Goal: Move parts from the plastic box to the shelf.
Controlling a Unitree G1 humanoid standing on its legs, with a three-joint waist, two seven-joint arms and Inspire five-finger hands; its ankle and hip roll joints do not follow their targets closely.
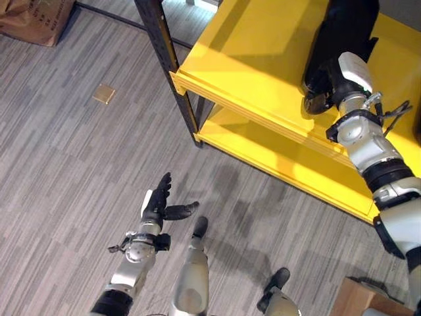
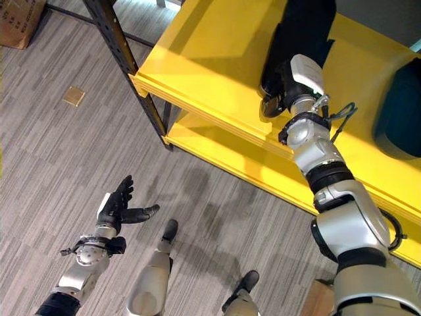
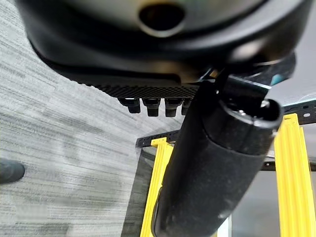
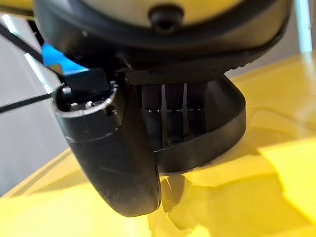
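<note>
Now the right hand (image 2: 284,97) is setting a black part (image 1: 342,36) on the yellow shelf (image 1: 256,52) near its front edge, fingers (image 4: 168,121) curling round it; it should release only once the part is resting flat. The left hand (image 1: 158,204) is hanging slack-fingered over the floor (image 1: 66,164).

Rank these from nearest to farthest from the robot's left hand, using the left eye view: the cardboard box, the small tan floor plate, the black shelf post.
1. Black shelf post: ahead of the left hand, slightly right, at the yellow shelf corner where it meets the floor.
2. Tan floor plate: on the floor, ahead of the left hand and to its left.
3. Cardboard box: far left corner.
</note>
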